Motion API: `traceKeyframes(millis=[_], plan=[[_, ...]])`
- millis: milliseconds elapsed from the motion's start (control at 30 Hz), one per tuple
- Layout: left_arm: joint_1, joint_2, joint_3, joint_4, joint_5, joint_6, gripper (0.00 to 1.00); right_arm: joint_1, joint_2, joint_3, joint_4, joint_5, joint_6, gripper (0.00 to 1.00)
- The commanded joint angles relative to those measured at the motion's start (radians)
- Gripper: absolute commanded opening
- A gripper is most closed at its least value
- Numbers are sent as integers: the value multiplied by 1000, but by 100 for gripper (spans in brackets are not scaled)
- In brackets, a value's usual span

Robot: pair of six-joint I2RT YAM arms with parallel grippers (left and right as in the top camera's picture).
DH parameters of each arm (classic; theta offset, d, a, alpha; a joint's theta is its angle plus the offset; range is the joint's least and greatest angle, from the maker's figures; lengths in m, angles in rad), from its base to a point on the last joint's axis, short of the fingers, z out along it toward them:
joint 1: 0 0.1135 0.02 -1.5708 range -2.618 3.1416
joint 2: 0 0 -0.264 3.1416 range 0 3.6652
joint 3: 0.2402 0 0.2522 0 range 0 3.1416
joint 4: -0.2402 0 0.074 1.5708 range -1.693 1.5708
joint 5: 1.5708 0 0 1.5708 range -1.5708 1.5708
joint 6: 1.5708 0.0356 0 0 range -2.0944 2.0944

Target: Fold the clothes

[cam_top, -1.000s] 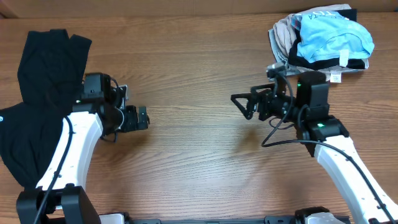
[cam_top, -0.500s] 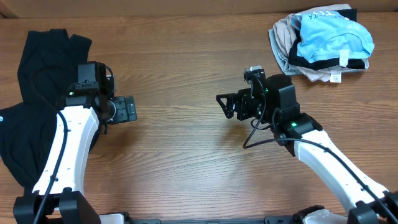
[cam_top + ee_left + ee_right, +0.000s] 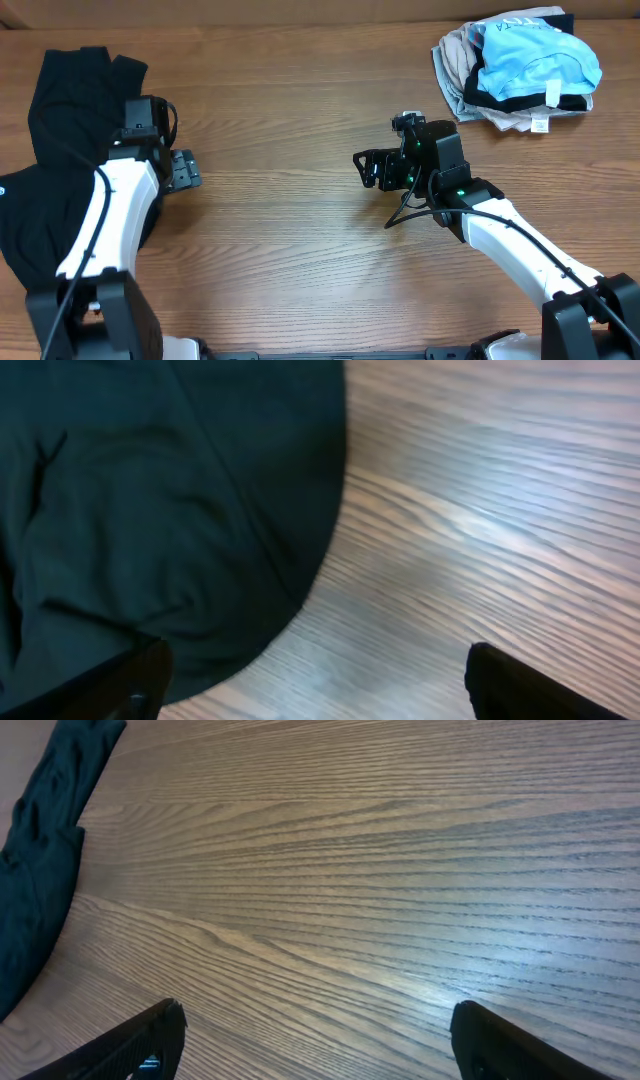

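At 9 o'clock on the table (image 3: 300, 270), the black clothes (image 3: 60, 120) lie in a soft, bunched heap that runs off the edge of the overhead view. The left end effector (image 3: 187, 170) hangs near the side of the heap that faces 3 o'clock. Its jaws are wide apart and hold nothing. The right end effector (image 3: 363, 168) is near the middle of the table, well apart from the clothes. Its jaws are wide apart and empty too. A pile (image 3: 520, 65) of blue and beige things sits at 1 o'clock and should be left alone.

The step now looks like getting hold of the clothes. To do it well, the left one should drop onto the near edge and pinch it. The right one should come over toward 9 o'clock and take another edge. Then both can pull the cloth flat, slowly, before any fold.
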Motion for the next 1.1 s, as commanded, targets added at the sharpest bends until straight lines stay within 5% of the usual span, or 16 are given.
traceKeyframes(millis=[0, 300, 567, 867, 1067], plan=[[52, 51, -6, 18, -33, -12, 96, 2, -2, 28, 1, 15, 4, 89], [177, 118, -6, 82, 187, 132, 91, 2, -2, 27, -1, 56, 3, 88], [196, 199, -6, 71, 187, 121, 79, 2, -2, 27, -1, 63, 0, 87], [195, 257, -6, 61, 187, 121, 36, 2, -2, 26, -1, 63, 0, 86], [195, 258, -6, 76, 187, 121, 20, 2, -2, 26, -2, 63, 0, 85]])
